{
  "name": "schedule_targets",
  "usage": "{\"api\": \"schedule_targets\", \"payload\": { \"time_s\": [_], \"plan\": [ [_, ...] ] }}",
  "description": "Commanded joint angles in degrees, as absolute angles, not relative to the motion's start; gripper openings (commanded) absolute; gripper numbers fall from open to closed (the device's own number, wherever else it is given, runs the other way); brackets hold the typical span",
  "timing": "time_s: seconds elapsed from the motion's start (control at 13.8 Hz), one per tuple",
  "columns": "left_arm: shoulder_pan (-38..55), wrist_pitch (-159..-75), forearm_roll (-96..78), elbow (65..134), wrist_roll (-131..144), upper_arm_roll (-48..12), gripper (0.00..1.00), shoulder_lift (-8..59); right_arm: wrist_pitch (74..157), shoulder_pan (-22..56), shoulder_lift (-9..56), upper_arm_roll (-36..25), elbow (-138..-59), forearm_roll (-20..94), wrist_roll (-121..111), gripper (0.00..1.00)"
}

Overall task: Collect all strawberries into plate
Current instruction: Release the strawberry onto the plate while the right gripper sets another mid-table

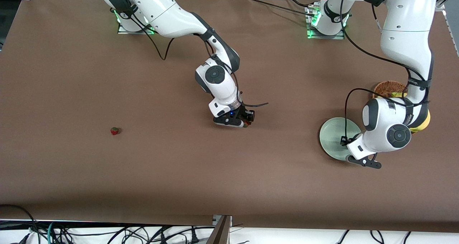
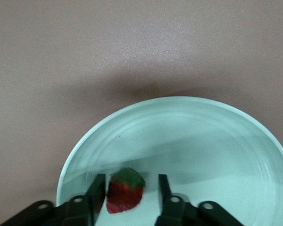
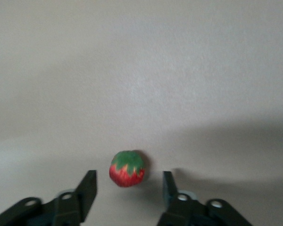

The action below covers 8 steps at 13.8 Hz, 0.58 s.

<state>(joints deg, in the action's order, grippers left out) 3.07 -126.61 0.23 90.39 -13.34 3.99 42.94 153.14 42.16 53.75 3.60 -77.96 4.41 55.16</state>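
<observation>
Left gripper [image 2: 128, 188]: over the mint-green plate [image 1: 331, 138], jaws parted with a strawberry against the left finger and a gap only on its right; the berry appears released or falling onto the plate.
Right gripper [image 3: 127, 186]: low over mid-table, jaws wide, straddling a second strawberry [image 3: 127, 168] without touching it.
Third strawberry [image 1: 114, 130]: alone on the brown table [image 1: 71, 75], toward the right arm's end, at about nine o'clock from the right gripper.
Plate: toward the left arm's end, at seven o'clock from the wicker basket [image 1: 389, 88].
Step in hand, judged: left drops, right has just released its berry onto the table and moves off.
Advice: centre the berry between the fingers, descend squarely, close gently to avoid rolling it; lift the left gripper straight up.
</observation>
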Motion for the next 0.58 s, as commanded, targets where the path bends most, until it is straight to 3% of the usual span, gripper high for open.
{"api": "schedule_targets", "payload": {
  "time_s": [0.0, 0.15, 0.29, 0.51],
  "plan": [
    [2.55, -126.48, 0.97, 90.09, -14.33, 3.34, 1.00, 42.63, 147.26, 40.36, 51.69, 2.73, -75.16, 4.48, 54.06, 1.00],
    [2.90, -125.17, 0.97, 90.09, -14.24, 3.25, 1.00, 41.06, 138.12, 36.41, 49.41, 2.64, -73.30, 4.66, 47.24, 1.00],
    [3.16, -118.78, 0.44, 90.00, -13.63, 2.47, 1.00, 36.93, 133.17, 30.96, 46.51, 2.81, -73.65, 5.27, 35.91, 1.00],
    [4.04, -115.66, 0.09, 89.56, -10.92, -2.88, 1.00, 33.93, 124.74, 24.37, 43.60, 2.64, -73.74, 4.92, 30.60, 1.00]
  ]
}}
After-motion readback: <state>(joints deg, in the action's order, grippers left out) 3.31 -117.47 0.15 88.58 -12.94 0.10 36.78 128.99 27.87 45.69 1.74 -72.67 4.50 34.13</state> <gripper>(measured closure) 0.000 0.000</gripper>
